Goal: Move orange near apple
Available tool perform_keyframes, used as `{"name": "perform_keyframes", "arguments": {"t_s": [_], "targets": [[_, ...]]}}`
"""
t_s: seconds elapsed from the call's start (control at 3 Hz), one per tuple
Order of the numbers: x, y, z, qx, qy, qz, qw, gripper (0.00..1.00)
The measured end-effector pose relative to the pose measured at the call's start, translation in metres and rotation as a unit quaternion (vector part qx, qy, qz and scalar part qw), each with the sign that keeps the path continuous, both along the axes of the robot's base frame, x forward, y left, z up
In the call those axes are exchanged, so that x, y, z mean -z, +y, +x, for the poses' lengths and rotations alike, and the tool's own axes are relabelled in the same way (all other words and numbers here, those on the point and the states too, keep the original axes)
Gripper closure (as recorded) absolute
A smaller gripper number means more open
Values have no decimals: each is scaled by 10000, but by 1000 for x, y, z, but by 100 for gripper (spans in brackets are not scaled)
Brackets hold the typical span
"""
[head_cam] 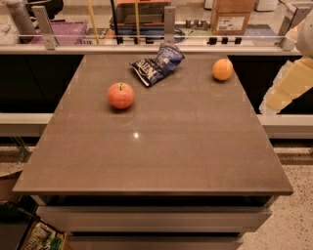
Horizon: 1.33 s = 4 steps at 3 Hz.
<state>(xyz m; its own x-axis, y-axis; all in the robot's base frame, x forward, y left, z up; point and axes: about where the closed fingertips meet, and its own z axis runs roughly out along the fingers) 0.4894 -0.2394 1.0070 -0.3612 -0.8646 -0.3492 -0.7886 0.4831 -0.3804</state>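
The orange [222, 69] is a small, evenly orange fruit lying at the far right of the brown table [161, 146]. The apple [121, 95] is red-orange with a short dark stem and sits left of the middle, well apart from the orange. My gripper [287, 89] shows only as a pale, blurred shape at the right edge of the view. It is beyond the table's right side, to the right of the orange and a little nearer than it, and it touches neither fruit.
A crumpled blue chip bag [156, 65] lies at the far middle of the table, between the two fruits. A glass-and-metal rail [168, 24] runs behind the far edge. Boxes [234, 14] stand beyond it. The floor drops away on the right.
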Motion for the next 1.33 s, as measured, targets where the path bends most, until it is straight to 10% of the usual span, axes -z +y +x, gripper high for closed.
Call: {"name": "perform_keyframes", "arguments": {"t_s": [0.67,1.33], "targets": [[7,-20,36,381,-187,376,9984,0],[32,-37,68,760,-674,1307,9862,0]]}}
